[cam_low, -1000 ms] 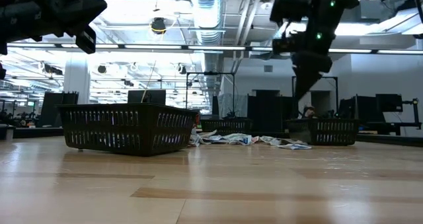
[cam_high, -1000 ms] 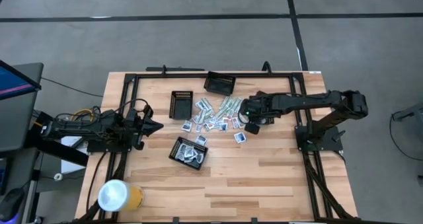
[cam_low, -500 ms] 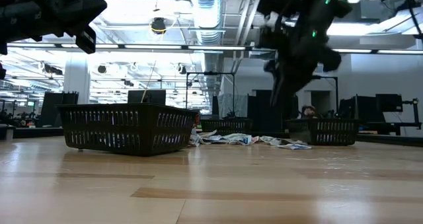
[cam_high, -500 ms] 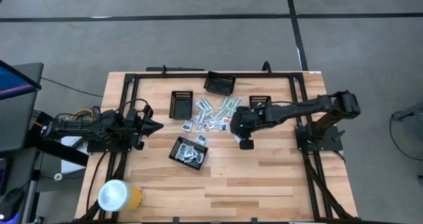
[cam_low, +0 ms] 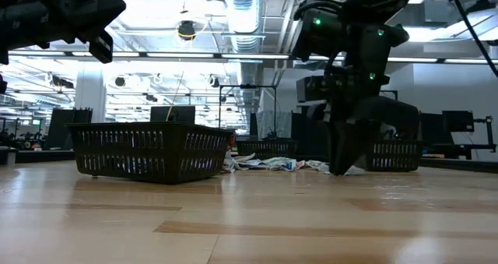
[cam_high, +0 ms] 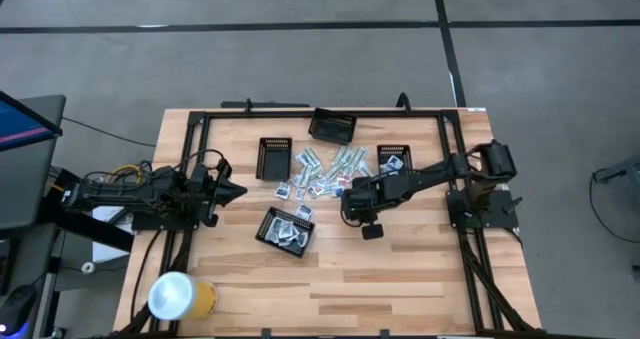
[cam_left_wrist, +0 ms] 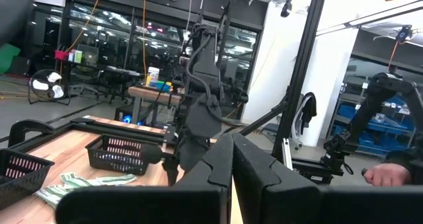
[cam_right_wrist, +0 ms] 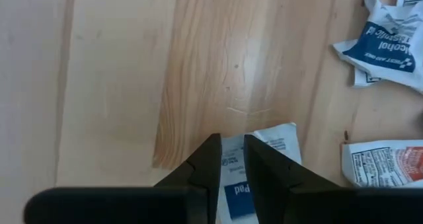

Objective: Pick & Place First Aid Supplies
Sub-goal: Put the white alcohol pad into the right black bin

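Note:
The first aid supplies (cam_high: 325,174) lie in a loose pile of sachets and pale green strips at the table's middle, and show in the low view as a pile (cam_low: 272,163). My right gripper (cam_high: 360,214) points down at the pile's near right edge, its tips at table level (cam_low: 339,169). It is open by a narrow gap (cam_right_wrist: 231,148) over one white sachet with a blue mark (cam_right_wrist: 274,145), which lies flat on the wood. My left gripper (cam_high: 235,189) waits shut at the table's left side (cam_left_wrist: 231,159). My right gripper comes at the blue-marked sachet from above, pointing down. Its fingertips (cam_right_wrist: 213,151) stand over the sachet's edge (cam_right_wrist: 232,145), and a strip of the sachet shows in the gap. Whether they touch it I cannot tell.
Black mesh trays stand around the pile: one left of it (cam_high: 275,157), one at the far side (cam_high: 333,127), one to the right (cam_high: 393,157), and a near one (cam_high: 286,229) holding sachets. More sachets (cam_right_wrist: 390,45) lie close by. A yellow-white roll (cam_high: 180,297) sits at the near left.
My right gripper has swung from beside the right-hand tray toward the table's near edge and left, and has come down from well above the table to table level at the pile's edge.

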Available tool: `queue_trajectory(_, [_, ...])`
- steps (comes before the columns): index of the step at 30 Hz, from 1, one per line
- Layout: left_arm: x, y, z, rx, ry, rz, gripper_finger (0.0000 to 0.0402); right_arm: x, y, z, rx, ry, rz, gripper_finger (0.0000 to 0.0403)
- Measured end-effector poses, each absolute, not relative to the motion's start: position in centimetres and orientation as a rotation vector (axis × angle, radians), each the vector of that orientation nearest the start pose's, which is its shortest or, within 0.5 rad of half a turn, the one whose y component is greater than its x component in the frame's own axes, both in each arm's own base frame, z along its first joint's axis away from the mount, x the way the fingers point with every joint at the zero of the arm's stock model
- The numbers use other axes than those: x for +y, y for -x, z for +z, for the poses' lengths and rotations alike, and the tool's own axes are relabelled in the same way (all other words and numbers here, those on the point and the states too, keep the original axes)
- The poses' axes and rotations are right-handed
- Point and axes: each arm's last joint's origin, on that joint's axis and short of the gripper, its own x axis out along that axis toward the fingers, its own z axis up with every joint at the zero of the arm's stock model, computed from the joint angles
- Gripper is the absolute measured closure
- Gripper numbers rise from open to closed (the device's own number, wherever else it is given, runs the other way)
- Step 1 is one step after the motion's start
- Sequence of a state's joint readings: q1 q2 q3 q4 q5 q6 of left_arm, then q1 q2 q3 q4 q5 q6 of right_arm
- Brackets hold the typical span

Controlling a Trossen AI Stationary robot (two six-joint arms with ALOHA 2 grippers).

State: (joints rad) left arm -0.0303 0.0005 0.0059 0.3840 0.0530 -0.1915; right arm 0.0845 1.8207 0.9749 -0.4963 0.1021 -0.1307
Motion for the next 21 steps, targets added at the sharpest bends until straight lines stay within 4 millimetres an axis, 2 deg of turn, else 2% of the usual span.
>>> queue_trajectory(4, [-0.4, -9.0, 20.2, -0.380, 0.184, -0.120, 0.0394, 2.3, -31.4, 11.0, 1.376, 0.240, 0.072, 0.0347])
queue_trajectory(9, [-0.4, -9.0, 20.2, -0.381, 0.185, -0.120, 0.0394, 2.3, -31.4, 11.1, 1.367, 0.232, 0.080, 0.0394])
queue_trajectory(11, [-0.4, -9.0, 20.2, -0.380, 0.185, -0.119, 0.0394, 2.3, -31.4, 11.5, 1.353, 0.227, 0.082, 0.0395])
queue_trajectory(17, [-0.4, -9.0, 20.2, -0.380, 0.184, -0.120, 0.0394, 1.4, -30.8, 14.0, 1.288, 0.201, 0.065, 0.0400])
queue_trajectory(21, [-0.4, -9.0, 20.2, -0.380, 0.185, -0.120, 0.0394, 0.3, -30.4, 17.4, 1.166, 0.186, 0.018, 0.0402])
